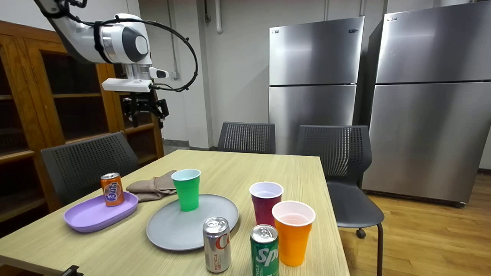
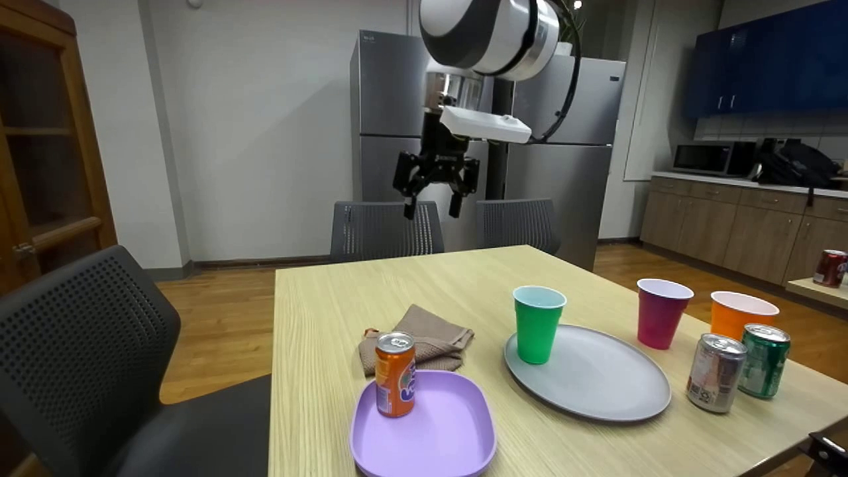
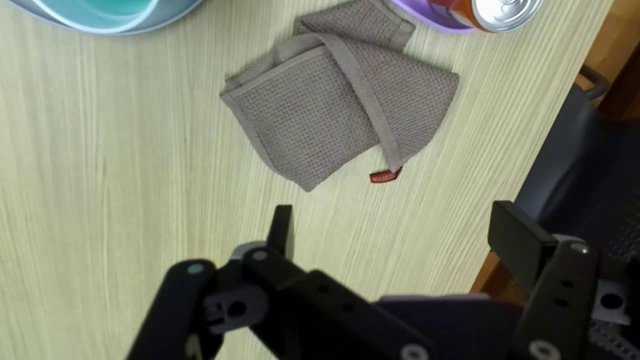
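Below the gaping pincer (image 2: 432, 208), a folded brown cloth (image 3: 340, 95) is showing lettering on its red tag (image 3: 385, 176) in wrist view only.

Raised gripper (image 2: 432, 207), jaws parted, brown cloth (image 2: 424, 334) on pale table (image 2: 318, 344), orange can (image 2: 395, 379) on purple tray (image 2: 450, 427), green cup (image 2: 538, 331) on grey plate (image 2: 599, 381)

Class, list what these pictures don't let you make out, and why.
Brown woven cloth, in an exterior view: partly hidden by the orange metal can.
Purple plastic plate, wrist view: mostly cut off by the top edge.
Red metal can, in an exterior view: lettering too small to read.
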`<move>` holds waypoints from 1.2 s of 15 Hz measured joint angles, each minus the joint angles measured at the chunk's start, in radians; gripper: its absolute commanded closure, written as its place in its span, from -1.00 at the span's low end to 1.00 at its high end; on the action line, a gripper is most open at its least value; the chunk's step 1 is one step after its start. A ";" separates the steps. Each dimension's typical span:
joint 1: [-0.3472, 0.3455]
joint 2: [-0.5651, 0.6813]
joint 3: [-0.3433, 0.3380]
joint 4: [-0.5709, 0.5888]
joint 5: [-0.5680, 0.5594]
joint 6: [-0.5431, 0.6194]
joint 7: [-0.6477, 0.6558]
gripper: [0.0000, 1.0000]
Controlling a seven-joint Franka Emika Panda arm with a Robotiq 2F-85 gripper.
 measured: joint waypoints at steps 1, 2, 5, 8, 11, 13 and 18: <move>-0.012 -0.006 -0.009 0.000 0.003 0.000 -0.001 -1.00; -0.025 -0.012 -0.021 0.000 0.005 0.000 -0.001 -1.00; -0.057 -0.024 -0.059 0.000 0.005 -0.002 -0.001 -1.00; -0.084 -0.027 -0.099 0.000 0.005 -0.011 -0.001 -1.00; -0.109 -0.027 -0.136 0.001 0.005 -0.031 0.000 -1.00; -0.126 -0.027 -0.158 0.001 0.005 -0.045 0.002 -1.00; -0.177 -0.025 -0.210 0.003 0.005 -0.088 0.006 -1.00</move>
